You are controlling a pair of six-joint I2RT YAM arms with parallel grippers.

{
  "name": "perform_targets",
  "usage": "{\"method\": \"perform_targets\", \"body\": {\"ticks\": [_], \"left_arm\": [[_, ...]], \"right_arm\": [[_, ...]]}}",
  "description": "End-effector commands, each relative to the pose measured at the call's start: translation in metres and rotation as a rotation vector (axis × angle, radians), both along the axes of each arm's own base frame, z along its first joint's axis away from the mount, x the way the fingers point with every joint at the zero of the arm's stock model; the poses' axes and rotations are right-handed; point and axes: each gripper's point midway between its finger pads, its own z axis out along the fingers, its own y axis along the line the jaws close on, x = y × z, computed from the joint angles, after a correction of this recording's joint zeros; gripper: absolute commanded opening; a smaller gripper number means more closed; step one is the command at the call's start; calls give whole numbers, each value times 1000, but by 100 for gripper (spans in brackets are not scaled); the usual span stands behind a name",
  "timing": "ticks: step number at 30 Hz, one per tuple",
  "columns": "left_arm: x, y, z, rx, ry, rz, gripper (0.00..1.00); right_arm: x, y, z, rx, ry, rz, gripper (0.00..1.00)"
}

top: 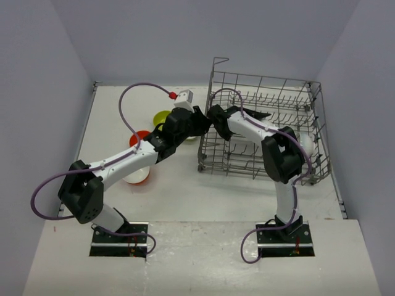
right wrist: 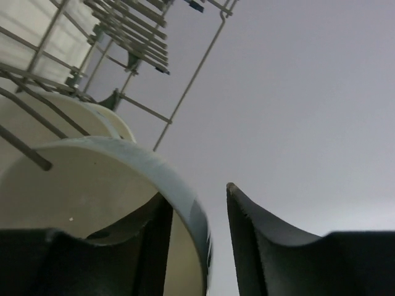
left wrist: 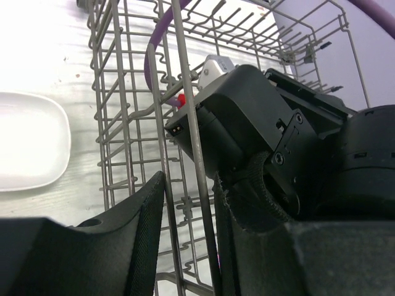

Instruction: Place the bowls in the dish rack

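Right tool (right wrist: 196, 192) spread astride bowl (right wrist: 92, 179) rim; left tool (left wrist: 188, 182) closed on dish rack (left wrist: 185, 74) wires: wrist views only, overhead hides both.

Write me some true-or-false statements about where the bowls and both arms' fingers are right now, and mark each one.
1. The right fingers straddle a white bowl's rim inside the dish rack. True.
2. The left fingers clamp an orange bowl. False: they are closed on rack wires.
3. The yellow-green bowl sits in the rack. False: it is on the table, left of the rack.
4. A white squarish bowl lies outside the rack. True.
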Motion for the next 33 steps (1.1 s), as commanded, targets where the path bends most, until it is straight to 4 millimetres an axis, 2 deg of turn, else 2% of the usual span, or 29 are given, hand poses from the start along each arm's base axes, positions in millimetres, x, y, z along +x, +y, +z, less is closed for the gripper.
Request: {"method": "perform_targets", "body": {"ticks": [1,6,9,15,16,19,20,25,26,29,32,33], "left_arm": [[-5,-5,11,-6,-46,-53,32],[-6,-7,7,-8,-37,-59,32],[-6,-8,7,-13,-35,-66,32],[-6,-9,8,-17,-36,-70,31],[-6,-9,6,-17,-33,-69,31],[-7,-10,6,-19,-31,-73,27],[-7,-10,6,-20,-32,-76,27],[-8,-11,6,-25,-30,-81,27],[-8,-12,7,-28,-30,-82,26],[-8,-14,8,-31,-31,-89,26],[-7,-18,10,-38,-31,-101,26],[-7,-18,9,-38,-28,-102,25]], "right_arm": [[-2,29,-33,26,50,65,43],[-4,39,-37,14,50,90,40],[-5,47,-34,17,40,109,47],[-3,63,-26,37,2,149,73],[-2,65,-25,39,-6,153,81],[1,72,-22,76,-42,165,89],[2,74,-21,88,-52,166,99],[5,98,-6,309,-140,200,99],[7,108,-8,394,-137,215,99],[-4,125,-22,635,-123,168,99],[-12,125,-32,692,-118,153,99],[-6,127,-29,720,-170,160,99]]}}
